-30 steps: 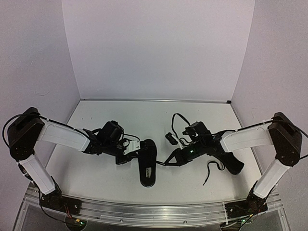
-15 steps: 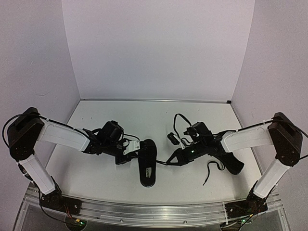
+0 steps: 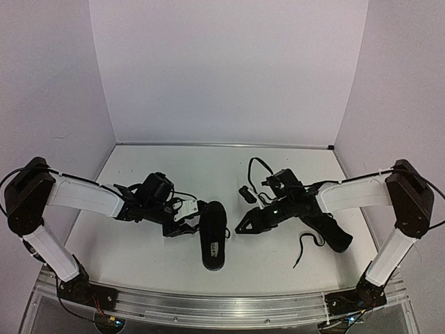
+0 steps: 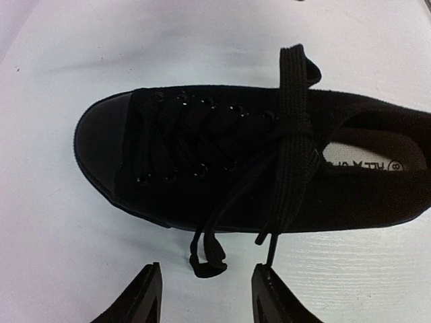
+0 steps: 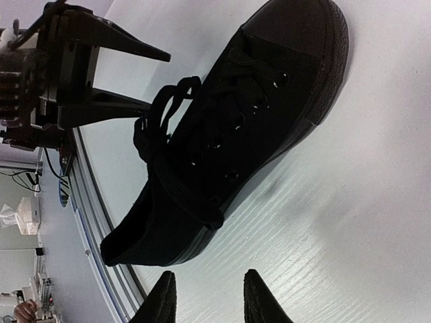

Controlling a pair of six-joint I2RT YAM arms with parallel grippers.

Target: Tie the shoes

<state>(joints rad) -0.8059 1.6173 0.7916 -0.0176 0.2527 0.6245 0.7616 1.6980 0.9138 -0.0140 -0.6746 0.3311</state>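
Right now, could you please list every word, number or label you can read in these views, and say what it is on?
"8" in a circle: on the pale insole label of the shoe, left wrist view.
The word beside it: upside down, partly hidden, not legible.
In the top view the label is too small to read.
No other text.

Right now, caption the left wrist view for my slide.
Open left gripper beside the black shoe, its lace ends trailing toward it.
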